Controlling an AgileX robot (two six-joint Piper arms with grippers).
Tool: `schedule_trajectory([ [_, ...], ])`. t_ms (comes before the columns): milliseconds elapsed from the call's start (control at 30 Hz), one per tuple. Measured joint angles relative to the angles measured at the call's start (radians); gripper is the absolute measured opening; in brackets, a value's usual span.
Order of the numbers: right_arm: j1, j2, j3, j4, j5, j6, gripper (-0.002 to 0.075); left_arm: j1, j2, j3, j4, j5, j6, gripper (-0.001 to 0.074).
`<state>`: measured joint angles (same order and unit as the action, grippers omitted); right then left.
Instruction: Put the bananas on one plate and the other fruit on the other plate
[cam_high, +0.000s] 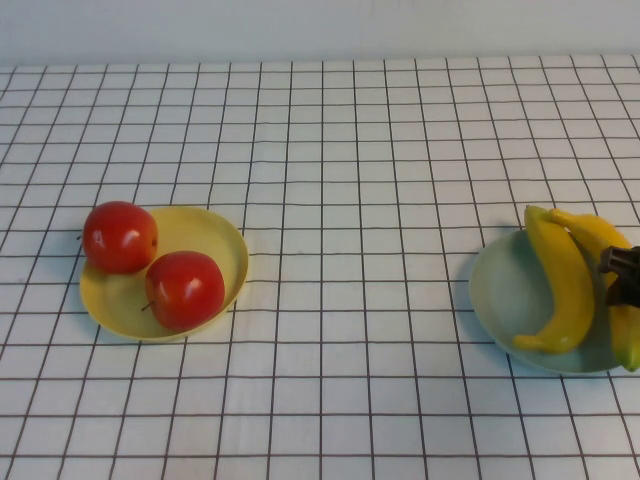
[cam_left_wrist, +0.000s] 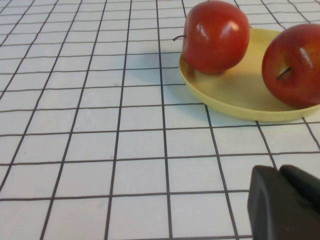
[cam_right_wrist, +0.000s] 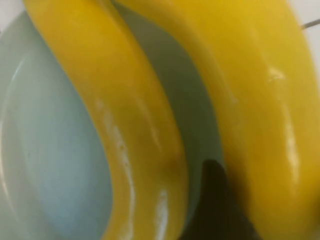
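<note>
On the left of the tabletop (cam_high: 330, 130), covered in a white cloth with a dark grid, the yellow plate (cam_high: 205, 235) holds both red apples. One apple (cam_high: 120, 237) sits on the plate's far-left rim, and the other apple (cam_high: 185, 289) lies nearer and to the right, the two almost touching.

The left tool (cam_left_wrist: 287, 202) appears only in its own wrist view, as a dark body low over the bare cloth. The yellow plate (cam_left_wrist: 235, 97) and its apples lie apart from it; this tool is clenched shut on nothing.

At the right edge, the pale blue-green plate (cam_high: 505, 290) carries both bananas. The inner banana (cam_high: 565, 285) curves across the plate's middle, and the outer banana (cam_high: 612, 270) lies just to its right, their far tips touching.

The right tool (cam_high: 624, 275) sits at the frame's right edge, directly over the outer banana. In the right wrist view a dark finger (cam_right_wrist: 215, 205) reaches down between the two bananas, against the outer banana (cam_right_wrist: 260, 100). Whether it grips the fruit or has released it cannot be told.
</note>
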<state>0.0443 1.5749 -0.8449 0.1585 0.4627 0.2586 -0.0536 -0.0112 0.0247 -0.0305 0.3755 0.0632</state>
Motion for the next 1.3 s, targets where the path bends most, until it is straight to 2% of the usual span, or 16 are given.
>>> schedule_trajectory([
  [167,0.005,0.031,-0.039,-0.002,-0.002,-0.004,0.0442,0.000,0.000,0.000,0.000,0.000,0.000,-0.0004],
  [300,0.010,0.038,-0.059,-0.002,-0.002,-0.017,0.0446,0.000,0.000,0.000,0.000,0.000,0.000,-0.0004],
  [400,0.010,0.018,-0.060,-0.004,0.002,-0.021,0.0417,0.000,0.000,0.000,0.000,0.000,0.000,-0.0004],
  [433,0.010,0.001,-0.060,-0.004,0.005,-0.022,0.0386,0.000,0.000,0.000,0.000,0.000,0.000,-0.0004],
  [533,0.015,-0.089,-0.042,-0.006,-0.022,-0.022,0.0212,0.000,0.000,0.000,0.000,0.000,0.000,-0.0004],
  [633,0.027,-0.238,0.047,-0.008,-0.141,-0.024,0.0057,0.000,0.000,0.000,0.000,0.000,0.000,-0.0004],
  [767,0.047,-0.496,0.209,-0.026,-0.341,-0.075,-0.0001,0.000,0.000,0.000,0.000,0.000,0.000,-0.0004],
  [867,0.051,-0.658,0.278,-0.056,-0.368,-0.119,-0.0011,0.000,0.000,0.000,0.000,0.000,0.000,-0.0004],
  [1033,0.051,-0.852,0.294,-0.074,-0.246,-0.157,-0.0014,0.000,0.000,0.000,0.000,0.000,0.000,-0.0004],
  [1167,0.051,-0.965,0.299,-0.101,-0.048,-0.176,-0.0014,0.000,0.000,0.000,0.000,0.000,0.000,-0.0004],
  [1300,0.051,-1.090,0.333,-0.086,0.088,-0.305,-0.0014,0.000,0.000,0.000,0.000,0.000,0.000,-0.0004],
])
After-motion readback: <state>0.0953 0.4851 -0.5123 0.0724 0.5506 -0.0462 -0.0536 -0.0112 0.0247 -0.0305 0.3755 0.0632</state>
